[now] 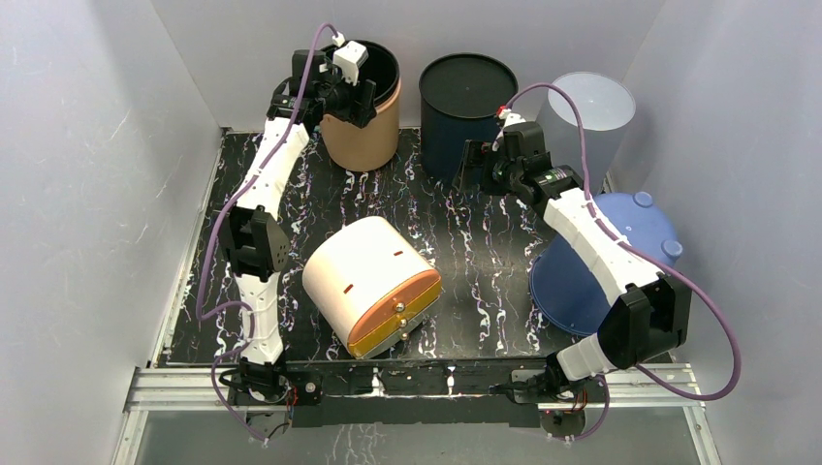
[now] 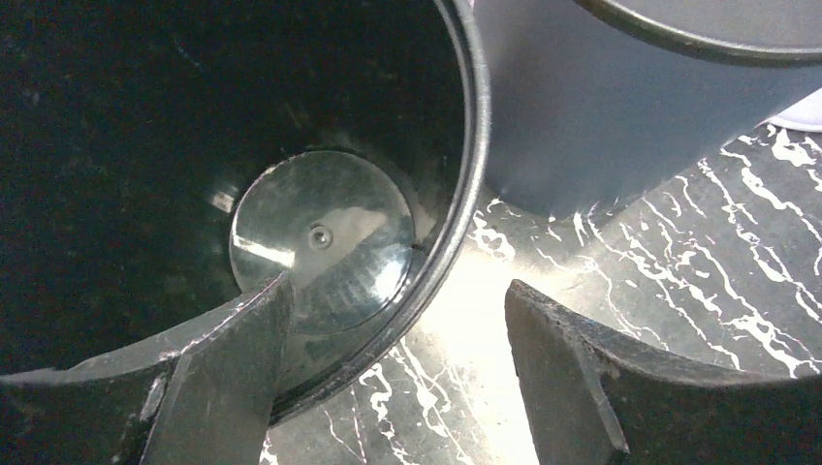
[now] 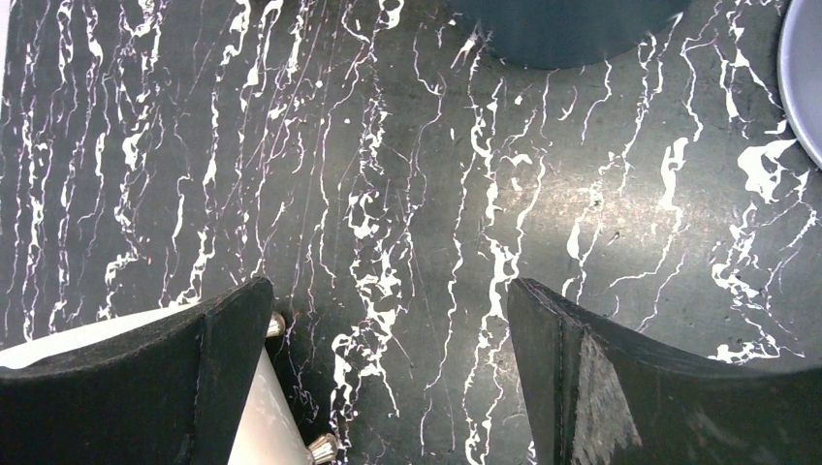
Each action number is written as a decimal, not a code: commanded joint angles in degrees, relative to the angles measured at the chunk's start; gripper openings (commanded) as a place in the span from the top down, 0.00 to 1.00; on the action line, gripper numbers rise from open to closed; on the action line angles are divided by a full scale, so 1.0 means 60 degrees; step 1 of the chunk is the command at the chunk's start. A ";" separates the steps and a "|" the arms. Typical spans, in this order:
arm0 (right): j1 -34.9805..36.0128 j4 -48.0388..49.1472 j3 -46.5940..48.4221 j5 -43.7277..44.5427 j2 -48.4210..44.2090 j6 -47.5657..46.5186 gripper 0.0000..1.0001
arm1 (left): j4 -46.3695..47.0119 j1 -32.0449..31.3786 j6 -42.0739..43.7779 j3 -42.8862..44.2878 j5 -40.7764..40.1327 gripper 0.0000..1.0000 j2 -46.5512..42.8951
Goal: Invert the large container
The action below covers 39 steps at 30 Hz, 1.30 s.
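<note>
1. Large container (image 1: 366, 136) stands upright at the rear left of the tabletop (image 1: 465, 252), mouth up. It has a tan wall and a black interior, and the left wrist view shows a shiny base disc (image 2: 320, 232) inside.
2. Left jaws stand open and straddle the container's rim. One finger (image 2: 233, 368) is inside the mouth; the other finger (image 2: 572, 378) is outside, apart from the wall. Nothing is clamped.
3. Right jaws stand wide apart above bare tabletop (image 3: 388, 145), just in front of a dark blue bin (image 1: 467, 107). They hold nothing.
4. Dark blue bin (image 2: 582, 116) stands just beside the large container, flat end up.
5. Cream bin (image 1: 359, 266) with an orange end lies on its side at centre.
6. Translucent lavender bin (image 1: 586, 111) stands at the rear right.
7. Blue bin (image 1: 601, 262) stands upside down at the right, partly behind the right arm.
</note>
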 commanded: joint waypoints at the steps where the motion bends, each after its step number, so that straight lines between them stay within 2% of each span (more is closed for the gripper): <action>1: -0.0025 0.0431 -0.0084 -0.0262 -0.0295 -0.0079 0.10 | -0.1088 0.0033 0.0391 0.0309 -0.0369 0.25 -0.0348; 5: -0.0026 0.0342 -0.0080 -0.0295 -0.0364 -0.0065 0.10 | -0.1154 -0.0028 0.0313 0.0356 -0.0541 0.39 -0.0382; 9: -0.0030 0.0321 -0.0072 -0.0233 -0.0472 -0.0059 0.10 | -0.0926 -0.0064 0.0283 0.0268 -0.0800 0.64 -0.0504; 13: -0.0025 0.0271 -0.0163 -0.0188 -0.0605 -0.0051 0.10 | -0.0681 -0.0107 0.0126 0.0207 -0.0757 0.72 -0.0614; 17: -0.0030 0.0212 -0.0211 -0.0123 -0.0729 -0.0018 0.10 | -0.0460 -0.0163 -0.0046 0.0210 -0.0747 0.99 -0.0716; 27: -0.0025 0.0273 -0.0100 -0.0458 -0.0800 0.0327 0.10 | -0.0956 -0.0527 -0.0044 0.0516 -0.1074 1.00 -0.1440; 31: -0.0026 0.0593 -0.0023 -0.0878 -0.0870 0.0766 0.10 | -0.1128 -0.0623 -0.0307 0.0366 -0.0359 1.00 -0.2013; 35: -0.0028 0.1703 -0.0394 -0.1799 -0.1099 0.1901 0.11 | -0.1090 -0.0662 -0.0836 0.0018 0.0053 1.00 -0.2535; 39: -0.0028 0.3458 -0.0922 -0.2837 -0.1069 0.3919 0.14 | -0.1061 -0.0744 -0.1288 -0.0210 0.0376 1.00 -0.2945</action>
